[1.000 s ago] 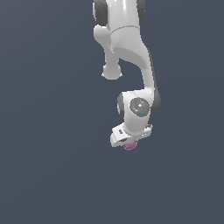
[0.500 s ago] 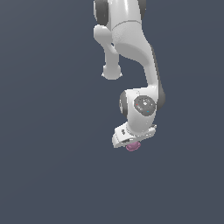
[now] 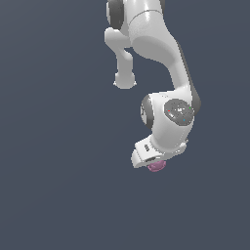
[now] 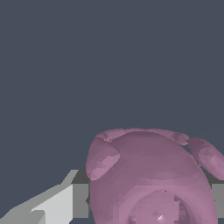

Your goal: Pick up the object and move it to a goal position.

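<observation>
The object [image 4: 148,179] is a pink-mauve rounded lump with knobbly bumps, filling much of the wrist view. It sits between my fingers [image 4: 57,205], with one grey-white finger pressed against one side and a dark pad edge at the other. In the exterior view only a small part of the object [image 3: 156,166] shows, under the white hand of my gripper [image 3: 155,162]. My gripper is shut on it. The fingertips are hidden behind the hand in the exterior view.
A plain dark blue-grey surface [image 3: 53,185] fills the background of both views. The white arm [image 3: 156,44] comes down from the upper edge of the exterior view.
The arm has shifted slightly toward the exterior view's right with the object still held; the wrist has moved a little.
</observation>
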Motion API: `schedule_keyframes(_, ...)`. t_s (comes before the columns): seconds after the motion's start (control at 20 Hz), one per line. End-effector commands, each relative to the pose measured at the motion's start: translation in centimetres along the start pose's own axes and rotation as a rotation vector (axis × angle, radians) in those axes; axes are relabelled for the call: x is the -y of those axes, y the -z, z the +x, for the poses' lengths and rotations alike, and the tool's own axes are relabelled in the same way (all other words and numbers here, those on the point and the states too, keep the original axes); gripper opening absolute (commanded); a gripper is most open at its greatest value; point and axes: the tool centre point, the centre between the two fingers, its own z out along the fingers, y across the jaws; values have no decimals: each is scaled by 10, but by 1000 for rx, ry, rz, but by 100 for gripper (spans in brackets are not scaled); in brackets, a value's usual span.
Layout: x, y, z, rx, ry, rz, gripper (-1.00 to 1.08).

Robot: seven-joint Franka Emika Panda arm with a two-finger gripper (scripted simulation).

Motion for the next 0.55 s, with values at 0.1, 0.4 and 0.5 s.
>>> schedule_keyframes(0.1,3,15,11,1,0,0,-100)
schedule_keyframes(0.4,4,22,17,1,0,0,-100)
schedule_keyframes(0.5,4,22,17,1,0,0,-100)
